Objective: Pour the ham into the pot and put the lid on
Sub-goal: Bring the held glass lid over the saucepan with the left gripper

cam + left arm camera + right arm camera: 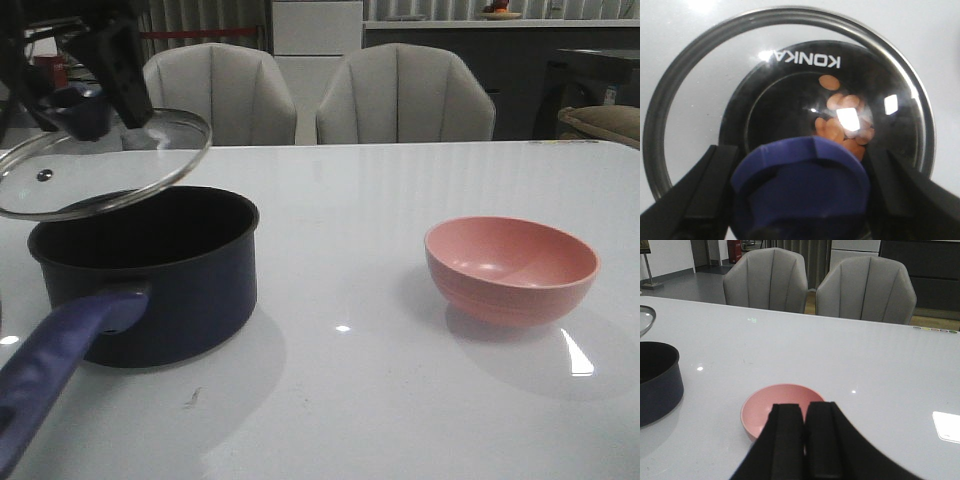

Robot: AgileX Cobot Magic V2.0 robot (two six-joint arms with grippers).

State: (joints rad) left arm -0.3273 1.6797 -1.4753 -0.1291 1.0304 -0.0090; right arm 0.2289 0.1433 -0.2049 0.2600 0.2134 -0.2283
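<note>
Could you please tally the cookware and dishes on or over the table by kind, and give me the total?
Pots: 1, the pot, ham inside.
Lids: 1, the lid, held above the pot by the left hand.
Bowls: 1, the pink bowl.
Total: 3

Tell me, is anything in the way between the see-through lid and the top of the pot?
No, nothing visible blocks it. The left gripper holds the lid by its blue knob, tilted just above the pot. Through the glass, only the ham shows, lying low inside the pot, under the rim.
</note>
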